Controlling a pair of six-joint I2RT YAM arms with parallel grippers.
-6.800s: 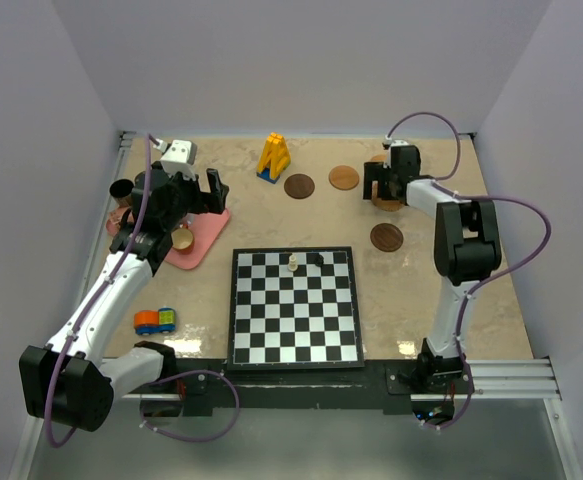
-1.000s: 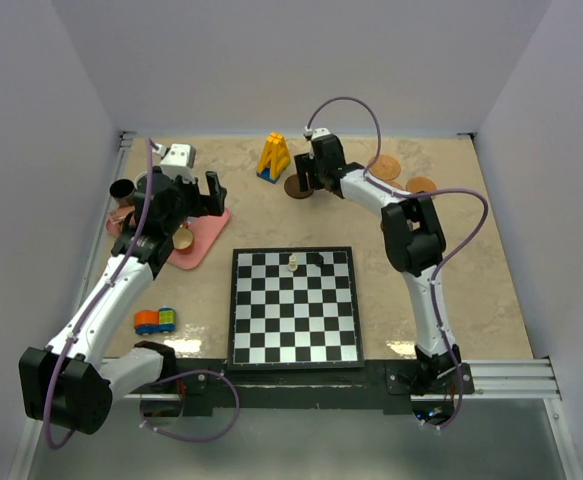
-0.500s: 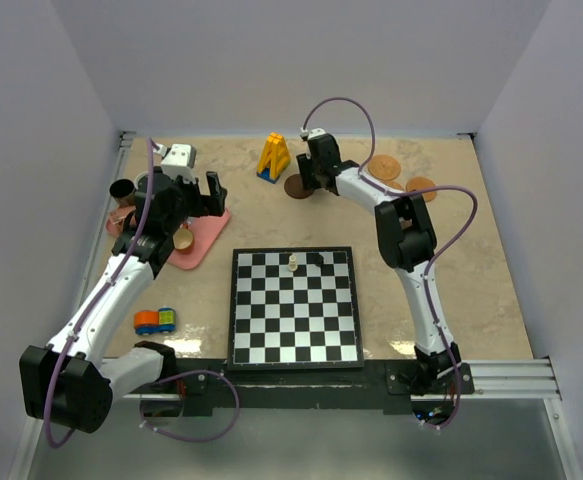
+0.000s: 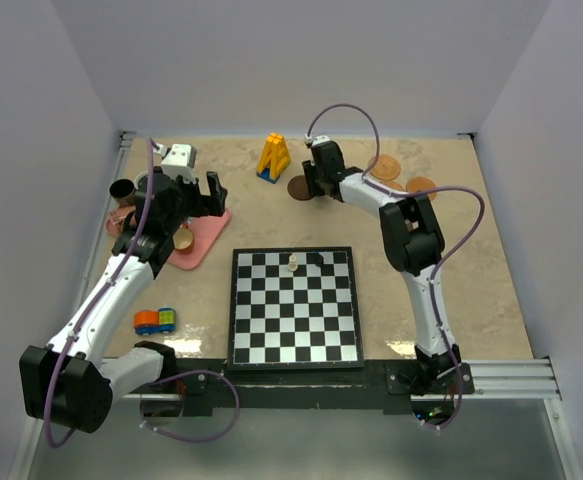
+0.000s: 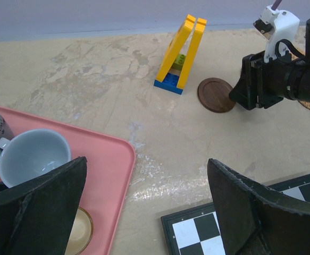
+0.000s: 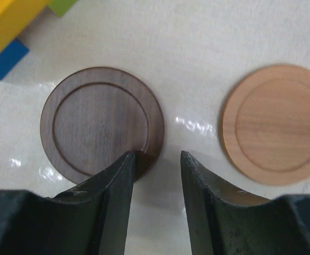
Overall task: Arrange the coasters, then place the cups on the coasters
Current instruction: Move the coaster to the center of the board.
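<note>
On the beige marbled bench (image 4: 471, 260) lay a black-and-white chessboard (image 4: 293, 305). At its 10 o'clock stood a pink plastic tray (image 5: 107, 175) which carried a pale blue cup (image 5: 32, 156). The left tool (image 5: 147, 175) hung wide open above the tray. At 12 o'clock, the right tool (image 6: 157, 155) had its jaws narrowly apart at the rim of a dark brown round wooden coaster (image 6: 99, 122). If it gripped the coaster, I cannot tell. A light tan coaster (image 6: 274, 122) lay at its 3 o'clock.

Bright, even overhead light is filling the enclosure
Soft shadows are hugging the dark coaster (image 6: 101, 125); white glints are flaring off the tabletop (image 6: 197, 126) beside it; the fingers (image 6: 109, 207) of the right gripper (image 6: 157, 155) are rendering crisply at the bottom edge, while the coasters are blurring slightly
</note>
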